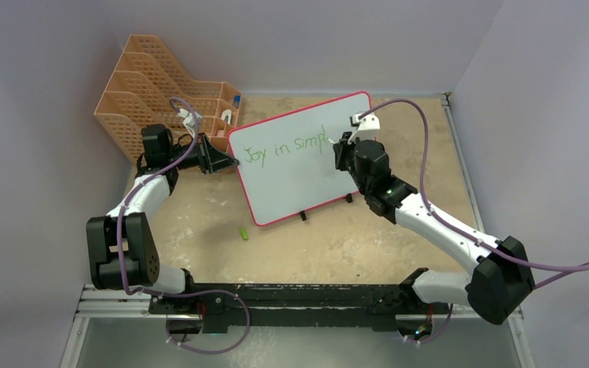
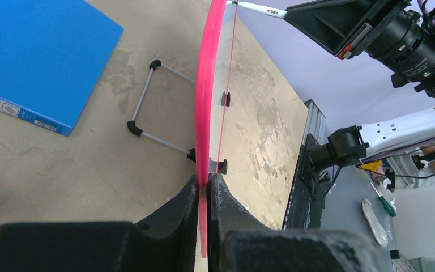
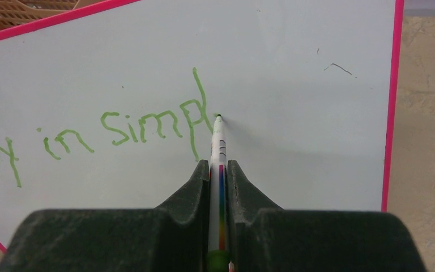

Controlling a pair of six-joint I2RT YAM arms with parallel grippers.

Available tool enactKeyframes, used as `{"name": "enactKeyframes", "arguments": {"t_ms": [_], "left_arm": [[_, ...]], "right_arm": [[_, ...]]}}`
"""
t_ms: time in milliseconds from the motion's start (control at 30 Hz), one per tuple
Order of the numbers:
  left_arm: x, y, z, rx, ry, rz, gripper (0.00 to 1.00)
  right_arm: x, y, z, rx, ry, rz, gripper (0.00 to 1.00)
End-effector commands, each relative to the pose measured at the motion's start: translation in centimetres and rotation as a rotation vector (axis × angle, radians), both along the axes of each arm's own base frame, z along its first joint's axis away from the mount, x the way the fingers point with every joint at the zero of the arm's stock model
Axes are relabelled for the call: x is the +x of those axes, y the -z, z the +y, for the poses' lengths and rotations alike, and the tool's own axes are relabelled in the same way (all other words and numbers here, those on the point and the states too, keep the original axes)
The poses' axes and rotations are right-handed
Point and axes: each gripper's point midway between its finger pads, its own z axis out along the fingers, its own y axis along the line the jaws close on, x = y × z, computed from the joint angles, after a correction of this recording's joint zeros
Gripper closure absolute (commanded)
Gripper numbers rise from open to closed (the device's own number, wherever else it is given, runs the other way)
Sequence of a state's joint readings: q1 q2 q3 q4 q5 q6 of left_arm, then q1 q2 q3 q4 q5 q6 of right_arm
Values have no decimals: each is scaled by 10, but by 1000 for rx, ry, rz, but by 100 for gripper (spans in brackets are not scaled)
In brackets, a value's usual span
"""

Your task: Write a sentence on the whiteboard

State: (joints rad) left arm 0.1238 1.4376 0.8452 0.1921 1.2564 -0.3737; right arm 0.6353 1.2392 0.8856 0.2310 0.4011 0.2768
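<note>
Our right gripper (image 3: pixel 218 165) clamps the marker (image 3: pixel 219 139), tip touching the whiteboard (image 3: pixel 294 85) propped on the table (image 1: pixel 353 245), beside the sentence (image 3: pixel 141 127) reading "Joy in simpl"; our left gripper (image 2: pixel 204 180) pinches its pink frame.

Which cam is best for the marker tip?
Right wrist: the marker runs up centre frame, tip at the whiteboard after "simpl". Left wrist catches it side-on at the top; top external barely shows it.
</note>
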Motion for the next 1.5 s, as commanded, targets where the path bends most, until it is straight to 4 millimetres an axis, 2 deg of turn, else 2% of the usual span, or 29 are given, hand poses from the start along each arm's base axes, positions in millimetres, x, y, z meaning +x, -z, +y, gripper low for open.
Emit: {"name": "enactKeyframes", "arguments": {"t_ms": [0,500,1133,1467], "left_arm": [[3,-16,-1,17,8,-72,100],[2,-16,-1,17,8,-73,100],[2,-16,-2,16,9,-71,100],[3,-16,-2,17,8,-71,100]], "right_arm": [[4,-12,-8,21,39,-35,100],[9,-18,-21,22,94,-51,100],[16,-38,-12,40,66,-100,100],[18,-42,-10,43,56,-107,100]]}}
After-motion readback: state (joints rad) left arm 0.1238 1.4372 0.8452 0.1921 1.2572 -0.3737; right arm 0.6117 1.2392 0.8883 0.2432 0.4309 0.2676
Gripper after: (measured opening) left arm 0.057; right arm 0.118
